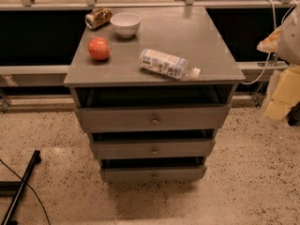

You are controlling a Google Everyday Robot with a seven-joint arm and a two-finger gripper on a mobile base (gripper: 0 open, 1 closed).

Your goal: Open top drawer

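Note:
The top drawer [117, 119] is the widest of three grey drawer fronts in a small grey cabinet [197, 36]. It has a small round brass knob [154, 121] at its centre. A dark gap shows between its upper edge and the cabinet top. My gripper [282, 93] is a blurred pale yellow and white shape at the right edge of the view. It is well to the right of the drawer and touches nothing on the cabinet.
On the cabinet top lie a plastic bottle [164, 63] on its side, a red apple [99, 48], a white bowl [125, 24] and a tipped can [98, 18]. The middle drawer [153, 150] and bottom drawer [153, 174] are below. A black rod [21, 189] lies on the speckled floor at the left.

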